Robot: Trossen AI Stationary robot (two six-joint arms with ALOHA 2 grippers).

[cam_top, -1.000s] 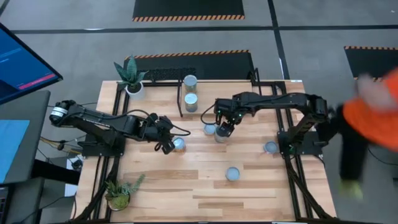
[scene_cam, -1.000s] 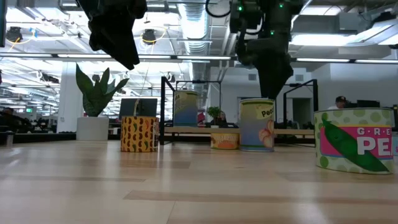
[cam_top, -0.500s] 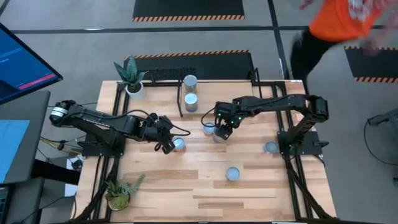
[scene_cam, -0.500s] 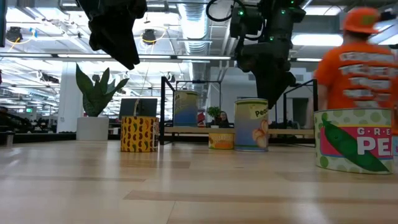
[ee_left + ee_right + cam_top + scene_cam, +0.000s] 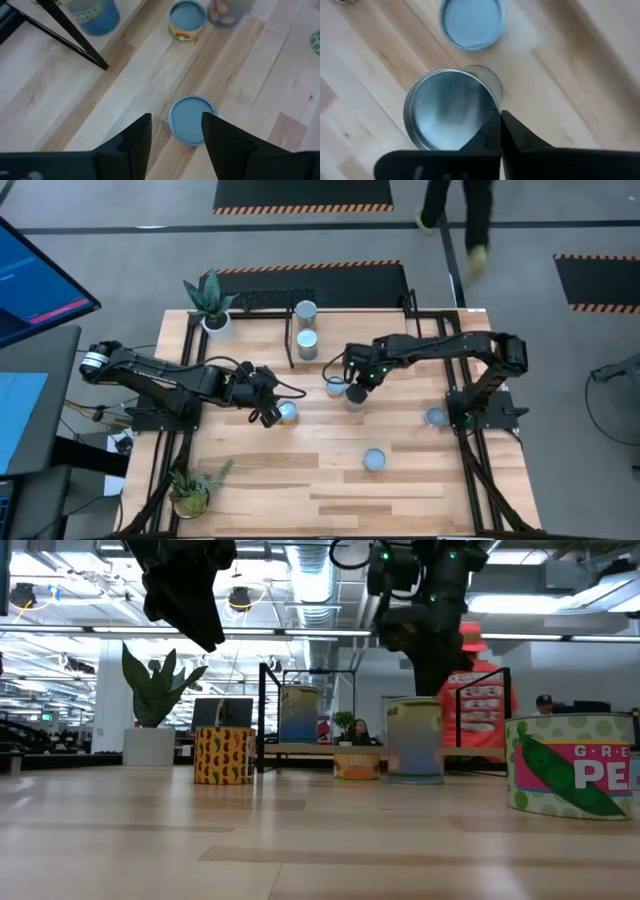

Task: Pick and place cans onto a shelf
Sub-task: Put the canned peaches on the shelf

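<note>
At the table's nine o'clock side, the left gripper (image 5: 272,412) hovers, fingers apart, over a can (image 5: 288,412). Near centre, the right gripper (image 5: 358,385) has its fingers pinched together on the rim of a tall can (image 5: 354,394). Two cans (image 5: 306,330) stand on the shelf (image 5: 340,340) at twelve o'clock.

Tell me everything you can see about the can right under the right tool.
The can is a tall cylinder with a shiny silver, rimmed top; its side label shows blurred, pale blue-green and cream. It stands upright on the wooden table, mid-table, close beside a shorter can. The right tool is shut, its tips pinching the top's rim rather than reaching around the can.
</note>
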